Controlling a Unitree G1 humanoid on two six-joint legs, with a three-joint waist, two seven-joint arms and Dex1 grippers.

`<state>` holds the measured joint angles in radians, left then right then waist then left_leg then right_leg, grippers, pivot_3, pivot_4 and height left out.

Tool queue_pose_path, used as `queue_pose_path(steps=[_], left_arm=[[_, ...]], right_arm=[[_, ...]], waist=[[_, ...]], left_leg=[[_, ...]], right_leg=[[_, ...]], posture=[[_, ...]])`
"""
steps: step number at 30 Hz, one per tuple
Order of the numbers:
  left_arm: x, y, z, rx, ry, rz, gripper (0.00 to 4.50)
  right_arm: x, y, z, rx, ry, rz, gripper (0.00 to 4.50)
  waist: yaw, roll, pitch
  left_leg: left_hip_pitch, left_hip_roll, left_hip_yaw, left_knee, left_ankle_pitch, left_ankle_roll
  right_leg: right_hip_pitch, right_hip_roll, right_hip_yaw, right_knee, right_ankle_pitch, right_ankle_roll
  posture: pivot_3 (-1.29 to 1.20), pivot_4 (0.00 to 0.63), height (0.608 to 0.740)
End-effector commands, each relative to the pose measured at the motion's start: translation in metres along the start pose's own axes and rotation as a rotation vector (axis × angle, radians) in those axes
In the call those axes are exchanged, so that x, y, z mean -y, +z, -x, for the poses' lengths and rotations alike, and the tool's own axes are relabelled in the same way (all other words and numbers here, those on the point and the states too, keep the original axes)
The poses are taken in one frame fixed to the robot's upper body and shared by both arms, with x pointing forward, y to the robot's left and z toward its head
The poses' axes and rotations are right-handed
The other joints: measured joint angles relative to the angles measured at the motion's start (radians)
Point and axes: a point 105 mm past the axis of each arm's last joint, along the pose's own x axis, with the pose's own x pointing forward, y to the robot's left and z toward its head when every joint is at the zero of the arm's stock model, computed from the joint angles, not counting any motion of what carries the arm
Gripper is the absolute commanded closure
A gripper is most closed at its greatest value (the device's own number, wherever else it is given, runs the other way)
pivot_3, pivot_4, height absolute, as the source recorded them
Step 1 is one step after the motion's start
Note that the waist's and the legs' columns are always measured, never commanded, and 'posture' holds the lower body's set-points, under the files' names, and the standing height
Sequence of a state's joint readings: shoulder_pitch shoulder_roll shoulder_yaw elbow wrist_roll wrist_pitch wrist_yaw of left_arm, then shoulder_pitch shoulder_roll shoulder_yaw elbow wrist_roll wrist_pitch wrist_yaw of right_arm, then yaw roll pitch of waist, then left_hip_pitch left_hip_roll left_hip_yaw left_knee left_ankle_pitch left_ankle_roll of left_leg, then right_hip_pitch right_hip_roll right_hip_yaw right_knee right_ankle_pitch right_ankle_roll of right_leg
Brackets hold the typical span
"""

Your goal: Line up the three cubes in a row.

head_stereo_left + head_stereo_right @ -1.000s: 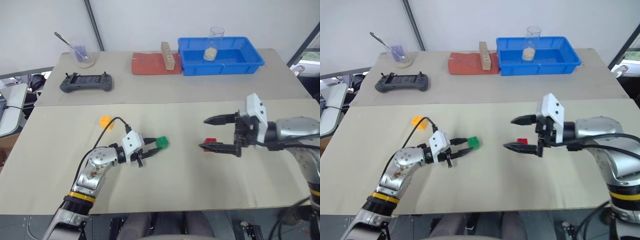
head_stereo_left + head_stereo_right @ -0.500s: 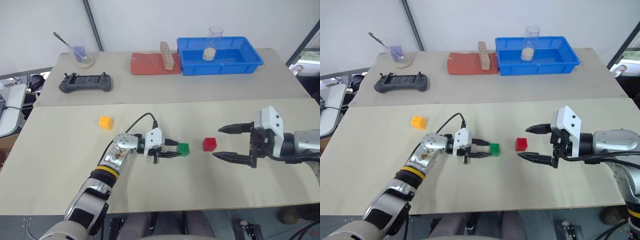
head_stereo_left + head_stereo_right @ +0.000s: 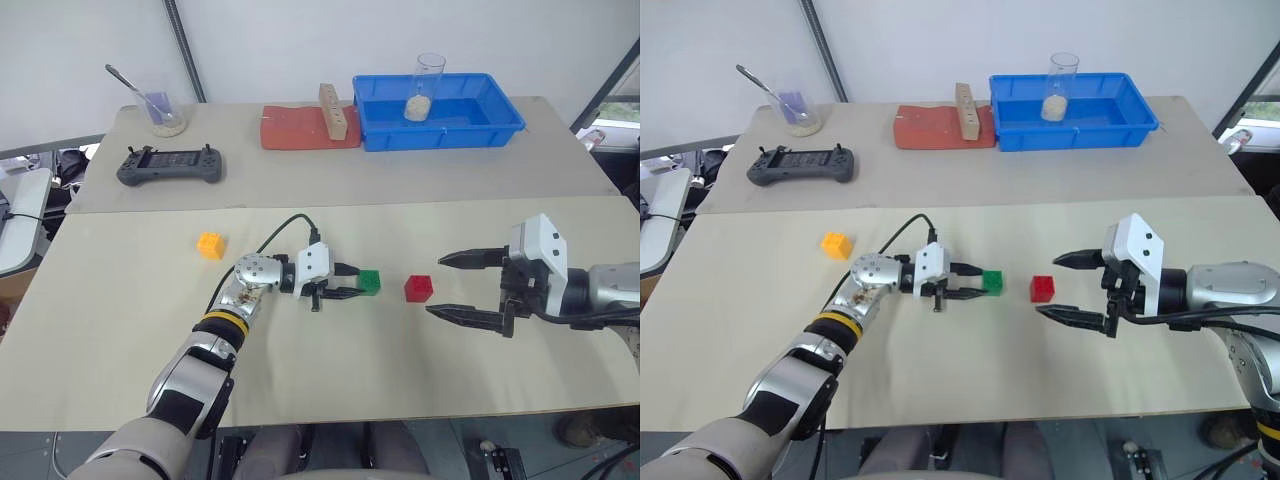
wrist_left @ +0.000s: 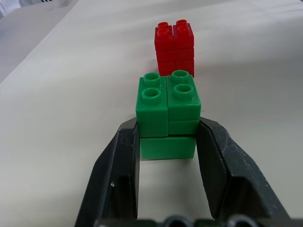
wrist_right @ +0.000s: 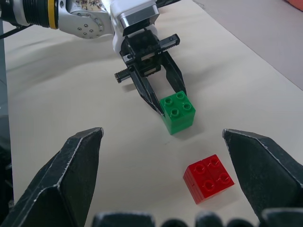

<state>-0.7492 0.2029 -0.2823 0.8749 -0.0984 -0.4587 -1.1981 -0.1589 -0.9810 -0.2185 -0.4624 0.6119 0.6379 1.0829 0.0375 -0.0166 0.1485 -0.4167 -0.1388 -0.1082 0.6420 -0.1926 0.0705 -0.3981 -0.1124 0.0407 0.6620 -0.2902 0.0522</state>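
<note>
- Left end effector [image 3: 350, 281] is clamped on the green cube [image 3: 369, 281], which sits on the counter [image 3: 330, 390] just beside the red cube [image 3: 419, 288], with a small gap between them.
- Judging by that spot, green is being set as red's neighbour to start the row.
- Right end effector [image 3: 462, 288] is spread wide and empty, near red, not touching it.
- Orange-yellow cube [image 3: 210, 244] sits well apart to the left, not yet in line.
</note>
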Motion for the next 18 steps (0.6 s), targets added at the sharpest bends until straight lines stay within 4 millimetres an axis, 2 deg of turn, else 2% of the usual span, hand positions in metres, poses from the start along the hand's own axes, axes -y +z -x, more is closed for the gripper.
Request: queue_pose_path(steps=[1,3,5,6,10,14,18], left_arm=[[0.005,-0.003,-0.002,-0.016,-0.032,-0.015,3.28],[0.005,-0.003,-0.003,-0.016,-0.035,-0.014,3.28],[0.005,-0.003,-0.003,-0.012,-0.041,-0.009,2.26],[0.005,-0.002,-0.003,-0.011,-0.042,-0.008,1.94],[0.004,-0.002,-0.004,-0.01,-0.042,-0.007,0.03],[0.0,0.0,0.0,-0.005,-0.021,-0.008,0.03],[-0.01,0.006,0.016,0.007,0.042,-0.009,0.03]], right_arm=[[0.002,0.013,0.002,0.025,-0.009,0.052,0.0],[0.002,0.014,0.001,0.027,-0.01,0.054,0.0],[0.003,0.014,0.0,0.029,-0.009,0.054,0.0],[0.003,0.014,-0.001,0.029,-0.009,0.055,0.0],[0.003,0.015,-0.003,0.033,-0.006,0.056,0.0],[0.003,0.015,-0.005,0.037,-0.002,0.057,0.0],[0.003,0.018,-0.009,0.05,0.018,0.063,0.0]], waist=[[0.0,0.0,0.0],[0.0,0.0,0.0],[0.0,0.0,0.0],[0.0,0.0,0.0],[0.0,0.0,0.0],[0.0,0.0,0.0],[-0.003,-0.001,0.0]], left_leg=[[0.0,0.0,0.0,0.0,0.0,0.0],[0.0,0.0,0.0,0.0,0.0,0.0],[0.0,0.0,0.0,0.0,0.0,0.0],[0.0,0.0,0.0,0.0,0.0,0.0],[0.0,0.0,0.0,0.0,0.0,0.0],[0.0,0.0,0.0,0.0,0.0,0.0],[0.0,0.0,0.0,0.0,0.0,0.0]], right_leg=[[0.0,0.0,0.0,0.0,0.0,0.0],[0.0,0.0,0.0,0.0,0.0,0.0],[0.0,0.0,0.0,0.0,0.0,0.0],[0.0,0.0,0.0,0.0,0.0,0.0],[-0.001,0.0,0.0,0.001,0.0,0.0],[-0.001,0.0,0.0,0.001,0.0,0.0],[-0.001,0.0,0.0,0.001,0.0,0.0]], posture=[[0.0,0.15,0.74],[0.0,0.15,0.74],[0.0,0.15,0.74],[0.0,0.15,0.74],[0.0,0.15,0.74],[0.0,0.15,0.74],[0.0,0.15,0.74]])
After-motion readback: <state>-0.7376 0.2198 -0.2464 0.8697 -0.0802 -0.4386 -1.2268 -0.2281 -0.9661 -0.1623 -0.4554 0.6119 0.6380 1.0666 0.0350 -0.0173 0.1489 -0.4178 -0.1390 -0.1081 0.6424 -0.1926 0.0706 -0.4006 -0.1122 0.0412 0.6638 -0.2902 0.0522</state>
